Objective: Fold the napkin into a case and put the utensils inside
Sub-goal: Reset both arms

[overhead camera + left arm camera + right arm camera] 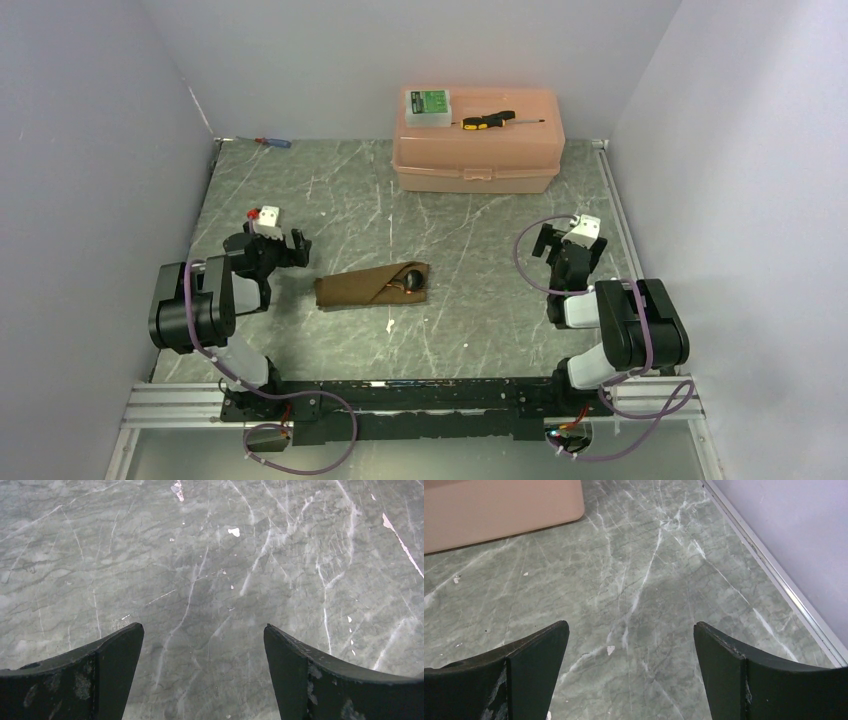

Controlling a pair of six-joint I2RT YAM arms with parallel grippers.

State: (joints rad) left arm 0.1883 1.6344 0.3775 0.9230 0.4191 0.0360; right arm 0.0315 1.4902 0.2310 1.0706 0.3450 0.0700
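The dark-brown cloth napkin, folded into a narrow pouch, is lying mid-table on the grey marbled table, with its long axis running left to right between the arms. The black rounded end of the small dark utensils is poking out at its right end. The left gripper is hovering just beside the pouch's left end and is the nearer one. The right gripper is waiting well apart to the right. Both are gaping wide and holding nothing.

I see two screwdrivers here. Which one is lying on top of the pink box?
The yellow-and-black screwdriver; it rests on the lid of the pink box. The blue-and-red screwdriver lies on the table instead, by the far left corner.
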